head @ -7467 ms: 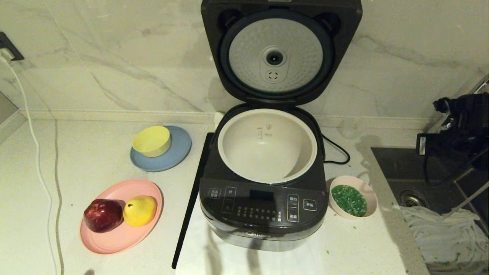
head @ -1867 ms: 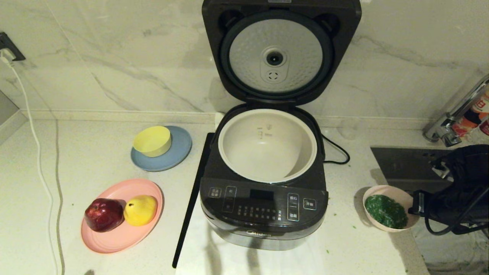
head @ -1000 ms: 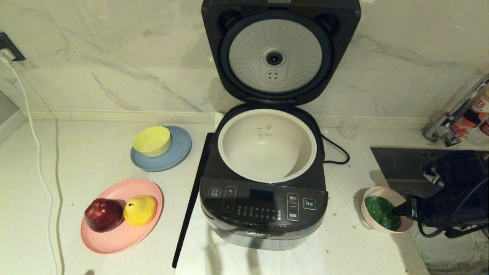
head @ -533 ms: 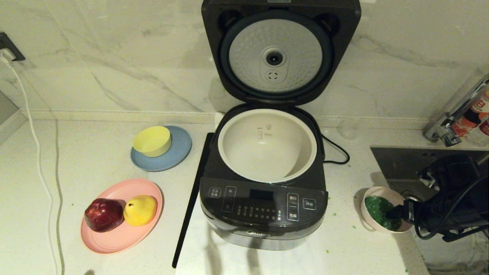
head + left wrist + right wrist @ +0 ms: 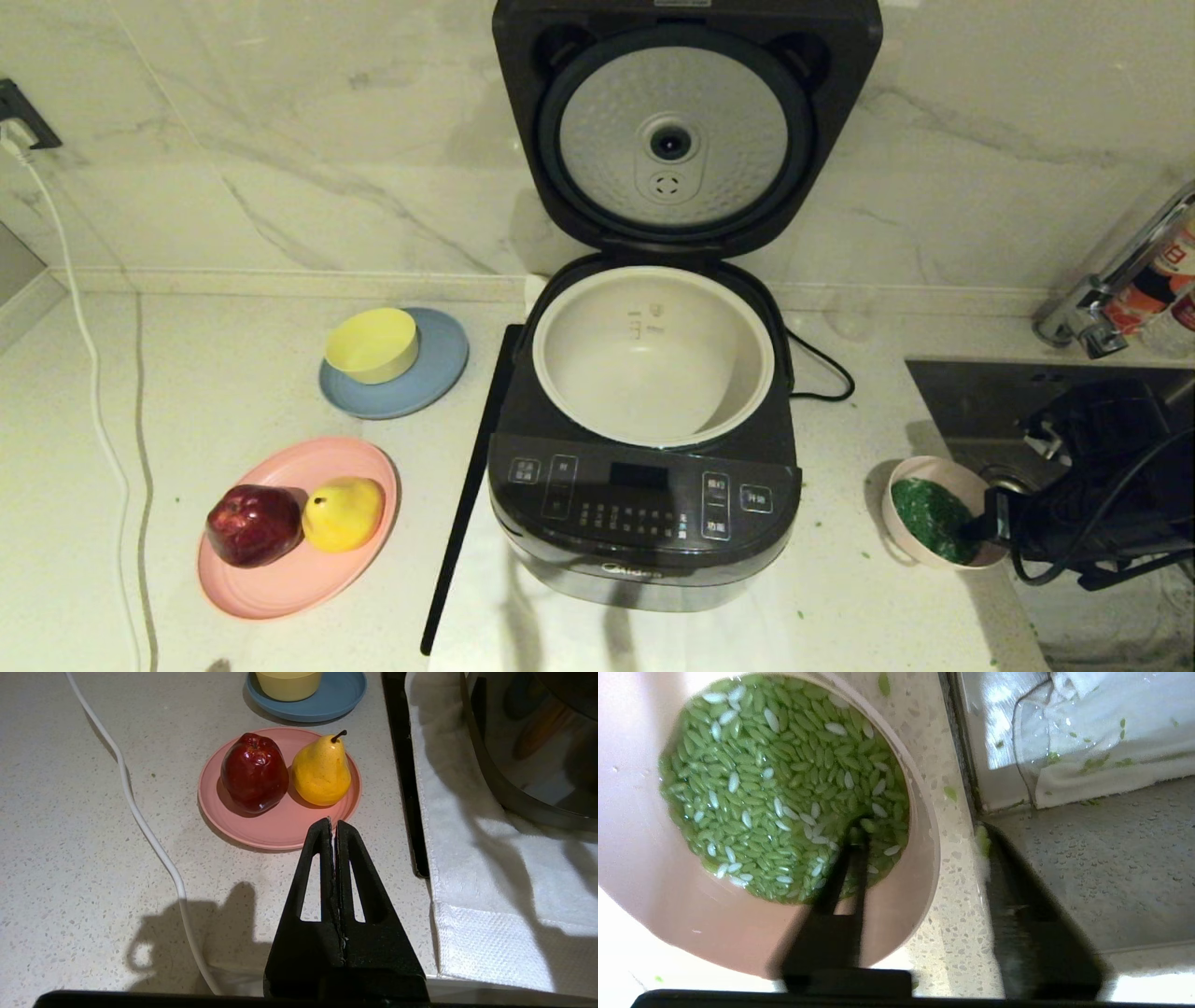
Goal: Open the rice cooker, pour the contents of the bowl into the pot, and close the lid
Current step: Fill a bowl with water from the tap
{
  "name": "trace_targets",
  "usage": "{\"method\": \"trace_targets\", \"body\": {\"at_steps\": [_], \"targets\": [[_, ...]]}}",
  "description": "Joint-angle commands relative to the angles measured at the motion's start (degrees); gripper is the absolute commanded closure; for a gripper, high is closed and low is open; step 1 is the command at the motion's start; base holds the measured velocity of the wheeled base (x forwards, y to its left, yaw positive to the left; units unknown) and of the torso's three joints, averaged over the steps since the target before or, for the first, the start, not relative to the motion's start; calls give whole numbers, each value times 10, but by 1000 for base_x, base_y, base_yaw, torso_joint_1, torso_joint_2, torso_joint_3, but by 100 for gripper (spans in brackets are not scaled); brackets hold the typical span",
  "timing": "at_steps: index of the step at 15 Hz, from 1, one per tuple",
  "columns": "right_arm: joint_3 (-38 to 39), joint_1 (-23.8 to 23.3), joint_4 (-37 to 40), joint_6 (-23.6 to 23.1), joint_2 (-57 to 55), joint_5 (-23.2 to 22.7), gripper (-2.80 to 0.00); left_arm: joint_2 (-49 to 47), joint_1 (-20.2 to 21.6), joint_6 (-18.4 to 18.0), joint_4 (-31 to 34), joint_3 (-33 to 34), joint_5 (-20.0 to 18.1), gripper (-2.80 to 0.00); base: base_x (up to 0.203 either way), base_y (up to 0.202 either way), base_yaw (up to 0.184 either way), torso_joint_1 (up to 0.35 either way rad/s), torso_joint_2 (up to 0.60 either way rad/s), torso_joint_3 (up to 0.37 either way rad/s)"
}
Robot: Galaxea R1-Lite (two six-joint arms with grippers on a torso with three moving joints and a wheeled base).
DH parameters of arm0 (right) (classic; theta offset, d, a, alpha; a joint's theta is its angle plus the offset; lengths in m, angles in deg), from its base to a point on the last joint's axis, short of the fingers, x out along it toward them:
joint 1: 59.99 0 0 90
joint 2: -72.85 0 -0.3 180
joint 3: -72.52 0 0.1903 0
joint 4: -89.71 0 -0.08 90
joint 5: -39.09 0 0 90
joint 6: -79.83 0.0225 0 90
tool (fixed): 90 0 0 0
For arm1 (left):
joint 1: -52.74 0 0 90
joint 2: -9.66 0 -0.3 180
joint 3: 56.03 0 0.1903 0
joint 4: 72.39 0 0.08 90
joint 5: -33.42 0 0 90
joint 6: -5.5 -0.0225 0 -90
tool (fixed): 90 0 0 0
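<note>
The rice cooker stands mid-counter with its lid raised upright, dimpled silver underside facing me. Inside it the off-white pot is bare. The pale pink bowl sits right of the cooker by the sink edge and holds the green contents. My right gripper straddles the bowl's right rim. One finger dips into the contents; the other is outside, a gap from the wall. It is open. My left gripper is shut, empty, near the pink plate.
A yellow bowl sits on a blue plate. A pink plate carries a red apple and a yellow pear. A white cable runs down the left. The sink and faucet lie at the right. A white towel lies under the cooker.
My right gripper has settled lower over the bowl's right rim and its fingers have drawn closer together around it. The bowl has moved right, toward the sink. The left arm is still.
</note>
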Motion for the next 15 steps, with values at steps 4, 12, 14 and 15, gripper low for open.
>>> {"method": "trace_targets", "body": {"at_steps": [4,12,14,15], "targets": [[4,0,0,2,4,-1,0,0,0,0,0,4,0,0,0,0,0,0,0,0],[-5,-37,11,24,79,-10,0,0,0,0,0,4,0,0,0,0,0,0,0,0],[-8,-64,32,25,98,-43,0,0,0,0,0,4,0,0,0,0,0,0,0,0],[-15,-78,43,26,103,-60,0,0,0,0,0,4,0,0,0,0,0,0,0,0]]}}
